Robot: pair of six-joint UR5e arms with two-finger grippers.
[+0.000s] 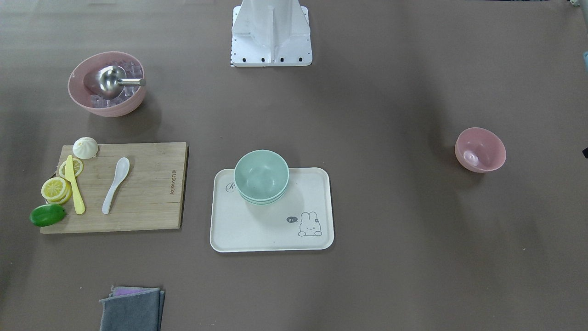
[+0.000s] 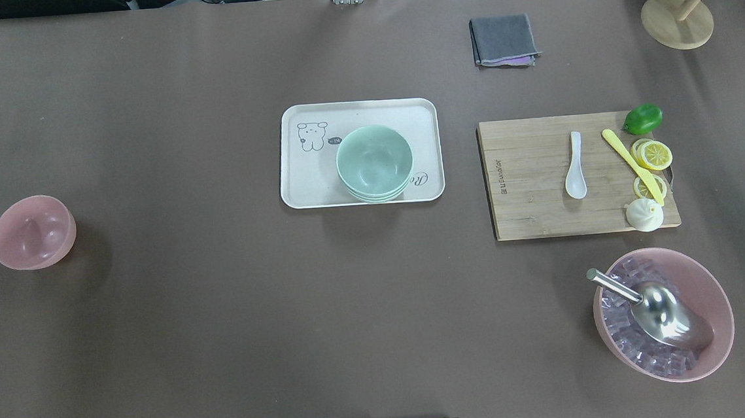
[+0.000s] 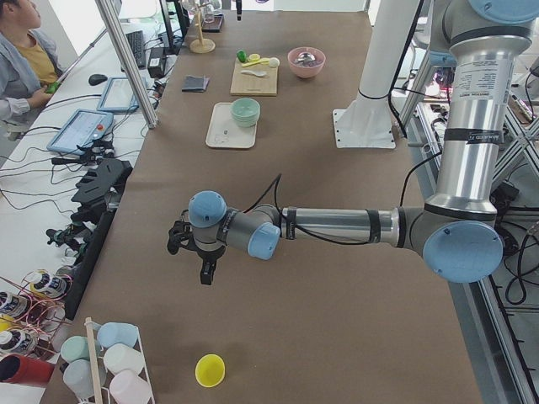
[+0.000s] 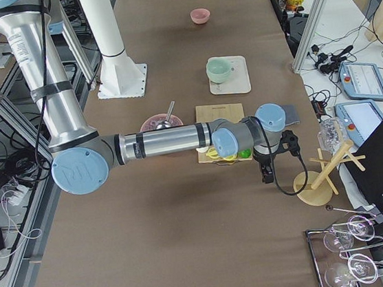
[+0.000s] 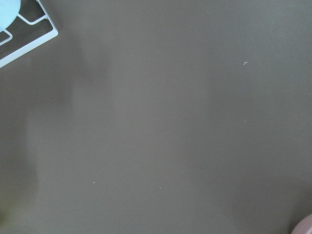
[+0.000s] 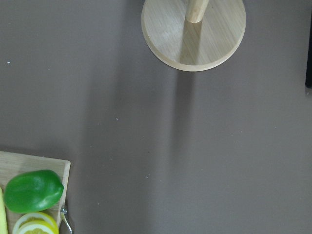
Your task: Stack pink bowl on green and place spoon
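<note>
A small pink bowl (image 1: 480, 149) (image 2: 33, 233) stands alone on the brown table. Stacked green bowls (image 1: 261, 176) (image 2: 374, 163) sit on a white tray (image 1: 271, 230) (image 2: 304, 174) at mid-table. A white spoon (image 1: 115, 184) (image 2: 575, 167) lies on a wooden cutting board (image 1: 151, 197). My left gripper (image 3: 194, 257) shows only in the exterior left view, hanging above the table. My right gripper (image 4: 271, 170) shows only in the exterior right view, beyond the board. I cannot tell whether either is open or shut.
A large pink bowl (image 1: 106, 83) holds ice cubes and a metal scoop. On the board are lemon slices (image 1: 55, 189), a yellow knife (image 1: 76, 188) and a bun (image 1: 85, 147), with a lime (image 1: 47, 214) at its corner. A grey cloth (image 1: 132, 309) and a wooden stand (image 2: 677, 20) lie further out.
</note>
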